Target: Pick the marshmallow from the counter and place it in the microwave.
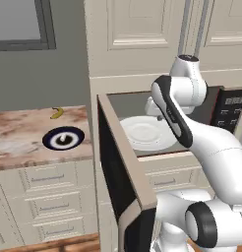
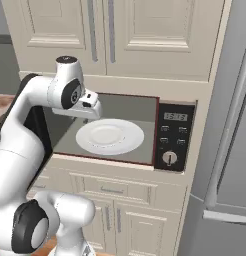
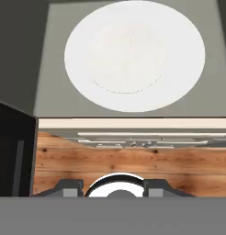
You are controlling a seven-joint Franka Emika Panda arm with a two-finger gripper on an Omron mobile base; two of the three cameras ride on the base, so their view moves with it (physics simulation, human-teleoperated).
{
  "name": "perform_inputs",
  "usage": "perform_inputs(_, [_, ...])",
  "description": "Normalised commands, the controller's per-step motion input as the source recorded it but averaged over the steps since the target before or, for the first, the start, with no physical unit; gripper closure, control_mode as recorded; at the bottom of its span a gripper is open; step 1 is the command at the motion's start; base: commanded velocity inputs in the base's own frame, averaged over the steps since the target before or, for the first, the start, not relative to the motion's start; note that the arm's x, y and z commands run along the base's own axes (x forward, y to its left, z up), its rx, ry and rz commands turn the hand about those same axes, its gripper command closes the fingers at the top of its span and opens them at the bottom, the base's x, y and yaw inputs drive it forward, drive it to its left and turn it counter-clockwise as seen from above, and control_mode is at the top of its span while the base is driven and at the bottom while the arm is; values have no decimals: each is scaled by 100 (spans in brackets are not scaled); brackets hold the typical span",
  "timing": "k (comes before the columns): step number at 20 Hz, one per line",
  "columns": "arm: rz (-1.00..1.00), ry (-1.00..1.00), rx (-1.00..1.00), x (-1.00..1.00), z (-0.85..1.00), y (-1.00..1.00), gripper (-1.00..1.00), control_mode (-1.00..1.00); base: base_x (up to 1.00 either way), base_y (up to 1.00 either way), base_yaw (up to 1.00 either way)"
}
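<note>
The microwave (image 1: 128, 101) stands open, its grey interior (image 2: 130, 107) holding a white round plate (image 1: 142, 133) (image 2: 110, 136) (image 3: 133, 55). Its dark glass door (image 1: 123, 162) swings out toward me on the left. My gripper (image 2: 93, 113) (image 1: 153, 109) hangs at the left front of the opening, just above the plate's near-left rim and pointing down. In the hand view the gripper (image 3: 112, 190) has its tips wide apart, open, with nothing between them. The marshmallow is in the dark-blue-and-white bowl on the counter. The counter (image 1: 24, 128) stretches to the left of the microwave.
A yellow banana (image 1: 57, 112) and a dark-blue-and-white bowl (image 1: 64, 139) lie on the counter. The black button panel (image 2: 175, 137) sits right of the opening. Cream cupboards (image 2: 145, 30) rise above it, drawers (image 2: 112, 190) sit below, and a grey fridge (image 2: 230, 125) stands on the right.
</note>
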Motion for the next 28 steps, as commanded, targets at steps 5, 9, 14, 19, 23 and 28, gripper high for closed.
perform_inputs(5, [0, 0, 0, 0, 0, 0, -100, 100, -64, -7, 7])
perform_inputs(9, [0, 0, 0, 0, 0, 0, -100, 100, -100, -23, 18])
perform_inputs(14, [0, 0, 0, 0, 0, 0, -100, 100, -100, -34, 10])
perform_inputs(19, [0, 0, 0, 0, 0, 0, -100, 100, -97, -44, 1])
perform_inputs(23, [0, 0, 0, 0, 0, 0, -100, 100, -61, -14, 30])
perform_inputs(28, [0, 0, 0, 0, 0, 0, -100, 100, -7, -16, 62])
